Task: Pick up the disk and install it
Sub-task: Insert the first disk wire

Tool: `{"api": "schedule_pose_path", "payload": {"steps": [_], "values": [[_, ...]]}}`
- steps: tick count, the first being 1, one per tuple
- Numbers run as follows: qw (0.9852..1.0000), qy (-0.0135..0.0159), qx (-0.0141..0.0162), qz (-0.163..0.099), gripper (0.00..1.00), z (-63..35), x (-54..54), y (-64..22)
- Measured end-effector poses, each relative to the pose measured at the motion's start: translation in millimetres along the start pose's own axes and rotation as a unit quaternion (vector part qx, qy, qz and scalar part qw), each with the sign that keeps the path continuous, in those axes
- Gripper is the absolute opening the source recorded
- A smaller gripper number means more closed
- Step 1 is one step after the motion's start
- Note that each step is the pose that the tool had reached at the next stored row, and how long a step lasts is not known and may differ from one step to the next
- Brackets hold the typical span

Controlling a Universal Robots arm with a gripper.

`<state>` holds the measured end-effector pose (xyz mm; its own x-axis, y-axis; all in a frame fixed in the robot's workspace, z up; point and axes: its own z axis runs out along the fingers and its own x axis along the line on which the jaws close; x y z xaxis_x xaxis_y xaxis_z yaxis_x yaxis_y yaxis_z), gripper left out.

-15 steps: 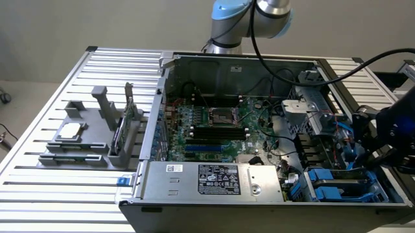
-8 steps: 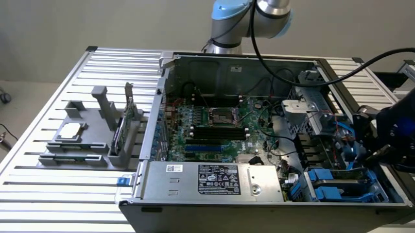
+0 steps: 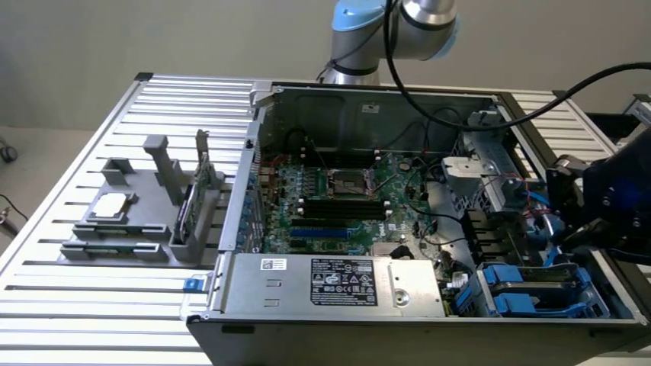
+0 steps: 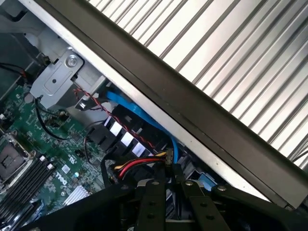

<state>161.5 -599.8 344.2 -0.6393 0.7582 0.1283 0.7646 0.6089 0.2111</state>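
tool (image 4: 173,188) | by drive bays (image 3: 529,293) in computer case (image 3: 407,335) | open or clamped: clamped

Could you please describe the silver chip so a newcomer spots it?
At the exterior view's left of the computer case, a grey holder stands on the slatted table. The chip lies flat on it, square and silver, unlike the upright green card.

Case (image 3: 407,343): on table (image 3: 81,320).
Stand (image 3: 152,229): exterior view's left of case.
Power supply (image 3: 336,284): in case, before circuit board (image 3: 336,191).
Drive bays (image 3: 534,293): exterior view's right of supply.
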Motion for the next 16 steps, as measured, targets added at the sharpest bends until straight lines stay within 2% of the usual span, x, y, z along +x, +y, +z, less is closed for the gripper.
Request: {"api": "schedule_pose_path", "payload": {"steps": [2,4,8,16], "values": [[1.0,0.0044,-0.0041,0.002,0.18,-1.4,2.6,-3.0],[0.9999,0.0061,-0.0068,0.007,0.18,-1.7,4.6,-5.3],[0.9997,0.0032,-0.0097,0.023,0.18,-2.0,6.4,-7.5],[0.9989,-0.0017,-0.0127,0.045,0.18,-2.7,12.4,-14.7]]}}
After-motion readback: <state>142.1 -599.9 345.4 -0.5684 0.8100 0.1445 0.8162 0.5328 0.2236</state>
